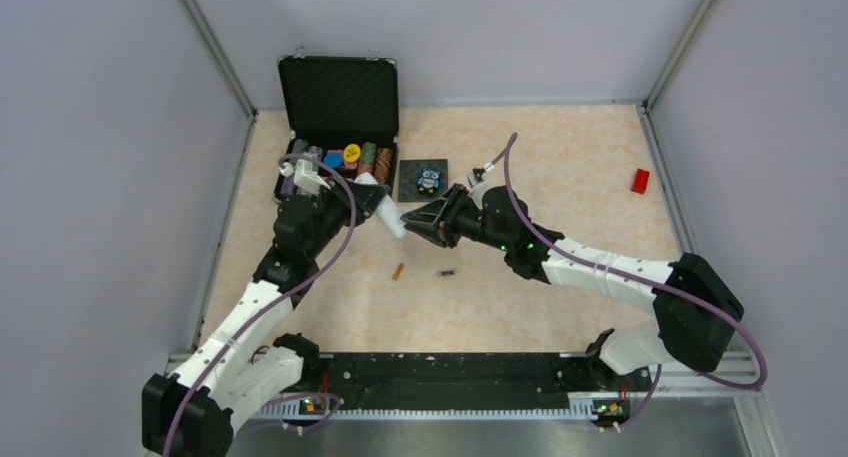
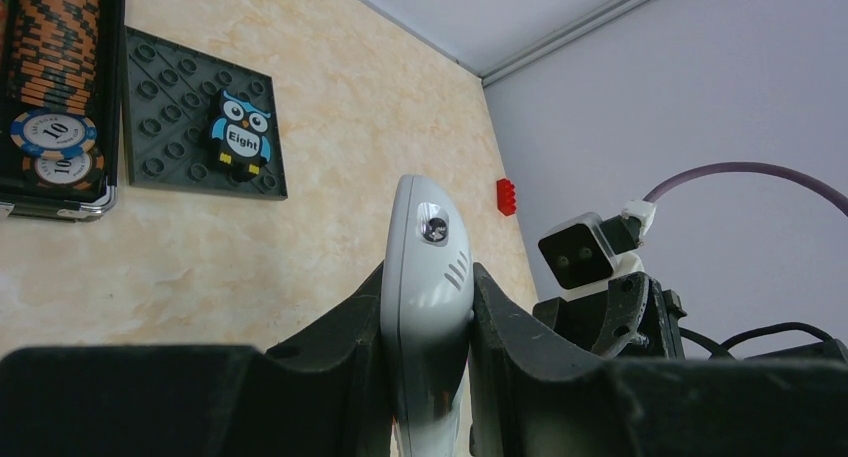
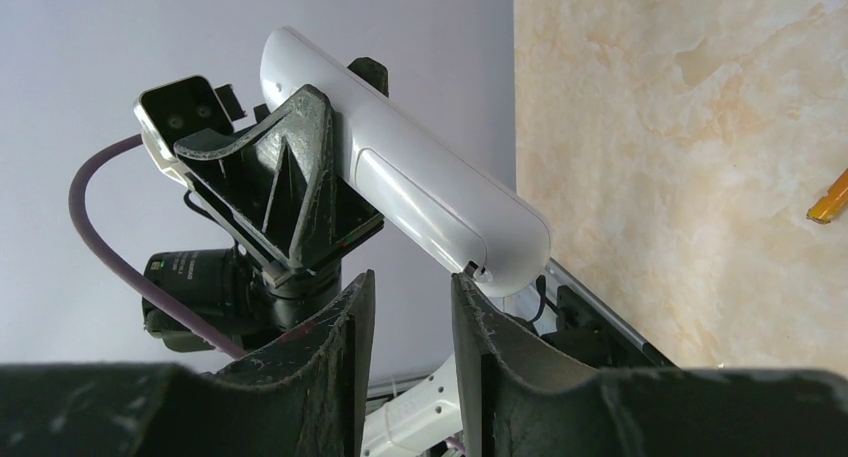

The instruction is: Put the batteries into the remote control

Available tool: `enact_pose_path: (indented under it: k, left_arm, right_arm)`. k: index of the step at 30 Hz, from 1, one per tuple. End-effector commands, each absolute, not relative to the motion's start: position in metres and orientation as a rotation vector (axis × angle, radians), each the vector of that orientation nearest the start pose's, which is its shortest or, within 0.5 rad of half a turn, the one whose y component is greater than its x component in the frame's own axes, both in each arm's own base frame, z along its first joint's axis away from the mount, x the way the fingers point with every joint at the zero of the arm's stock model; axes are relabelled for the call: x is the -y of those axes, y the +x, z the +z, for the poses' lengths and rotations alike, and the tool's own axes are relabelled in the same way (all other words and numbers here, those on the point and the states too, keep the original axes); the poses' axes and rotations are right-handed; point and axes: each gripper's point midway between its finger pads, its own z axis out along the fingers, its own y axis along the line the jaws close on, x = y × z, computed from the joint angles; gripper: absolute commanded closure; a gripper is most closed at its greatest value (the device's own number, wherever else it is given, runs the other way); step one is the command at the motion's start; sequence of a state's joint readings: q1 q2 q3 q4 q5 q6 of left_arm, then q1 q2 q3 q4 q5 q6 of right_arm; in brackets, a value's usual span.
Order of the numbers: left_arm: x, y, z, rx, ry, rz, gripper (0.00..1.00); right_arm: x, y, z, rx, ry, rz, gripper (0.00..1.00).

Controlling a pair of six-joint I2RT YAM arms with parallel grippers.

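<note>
My left gripper (image 1: 372, 202) (image 2: 428, 287) is shut on the white remote control (image 1: 390, 217) (image 2: 430, 307) and holds it above the table, one end pointing toward the right arm. The remote (image 3: 420, 197) shows its back cover in the right wrist view. My right gripper (image 1: 408, 220) (image 3: 412, 282) is open with nothing between its jaws; the tip of one finger (image 3: 470, 287) touches the remote's lower end by the cover latch. Two batteries lie on the table below: an orange one (image 1: 398, 271) (image 3: 828, 199) and a dark one (image 1: 446, 273).
An open black case (image 1: 338, 102) of poker chips (image 2: 55, 77) stands at the back left. A dark tile with an owl (image 1: 424, 179) (image 2: 200, 127) lies beside it. A small red block (image 1: 640, 180) (image 2: 507, 196) sits at the far right.
</note>
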State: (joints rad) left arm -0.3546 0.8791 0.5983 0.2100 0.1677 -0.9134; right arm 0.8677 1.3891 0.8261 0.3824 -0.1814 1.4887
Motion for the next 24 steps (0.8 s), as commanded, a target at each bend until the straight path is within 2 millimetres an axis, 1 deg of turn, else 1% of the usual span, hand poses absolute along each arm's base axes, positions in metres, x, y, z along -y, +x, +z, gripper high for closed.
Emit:
enact_pose_path:
  k: [1,5,7,9,21,24]
  left_arm:
    - [0.177,0.299,0.299,-1.609,-0.312,-1.122,1.0]
    - [0.175,0.3,0.298,-1.608,-0.316,-1.105,1.0]
    - [0.175,0.3,0.298,-1.605,-0.315,-1.105,1.0]
    - [0.175,0.3,0.299,-1.602,-0.314,-1.107,1.0]
    - [0.177,0.3,0.3,-1.602,-0.309,-1.122,1.0]
    - [0.177,0.3,0.3,-1.601,-0.309,-1.122,1.0]
  right_arm:
    - [-0.386,0.238,0.262,-2.042,0.495,1.781,0.66]
    - [-0.384,0.238,0.261,-2.053,0.503,1.763,0.64]
    - [-0.384,0.237,0.259,-2.061,0.506,1.762,0.6]
    - [-0.384,0.237,0.257,-2.064,0.51,1.765,0.58]
    - [-0.387,0.237,0.248,-2.091,0.532,1.764,0.57]
    - [-0.387,0.237,0.246,-2.099,0.538,1.76,0.56]
